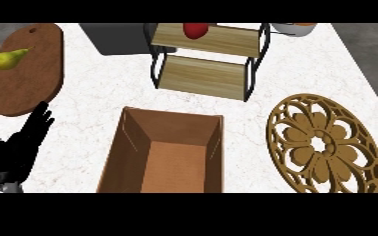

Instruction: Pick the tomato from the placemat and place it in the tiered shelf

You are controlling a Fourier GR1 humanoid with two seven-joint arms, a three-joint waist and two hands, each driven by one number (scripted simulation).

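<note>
The red tomato (195, 30) lies on the upper level of the tiered shelf (210, 75), a black wire frame with two wooden boards at the back middle of the counter. The round gold openwork placemat (322, 142) lies at the right with nothing on it. My left hand (28, 137) shows at the lower left edge, black fingers straight and pointing up, holding nothing, far from the tomato. My right hand is out of the picture.
An open brown box (164, 155) stands in the front middle. A wooden cutting board (33, 70) with a yellow-green pear (13, 58) lies at the left. A dark grey container (118, 37) sits behind the shelf's left, a bowl (293, 28) at the back right.
</note>
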